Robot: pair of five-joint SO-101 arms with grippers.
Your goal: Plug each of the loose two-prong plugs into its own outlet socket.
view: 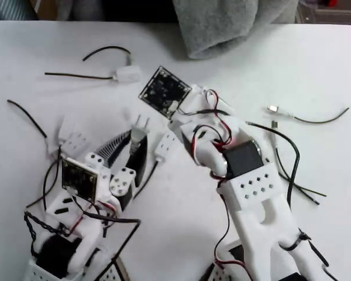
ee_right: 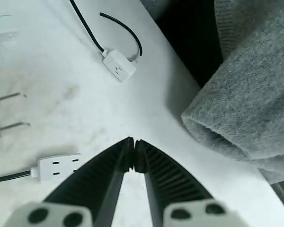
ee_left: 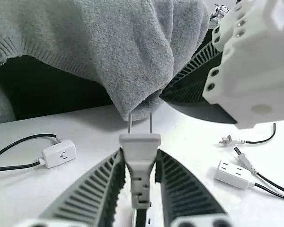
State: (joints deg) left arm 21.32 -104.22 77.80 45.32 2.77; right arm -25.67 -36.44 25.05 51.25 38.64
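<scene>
the left gripper (ee_left: pixel 139 163) is clamped on a pale grey two-prong plug (ee_left: pixel 139 142), prongs pointing far, left of centre in the scene. a white outlet block (view: pixel 165 146) on a black cord lies just right of it. the right gripper (ee_right: pixel 133 144), fingers pressed together and empty, sits near that block. as i judge it: turn the prongs square to one slot pair, brace the loose block, then push straight in.
</scene>
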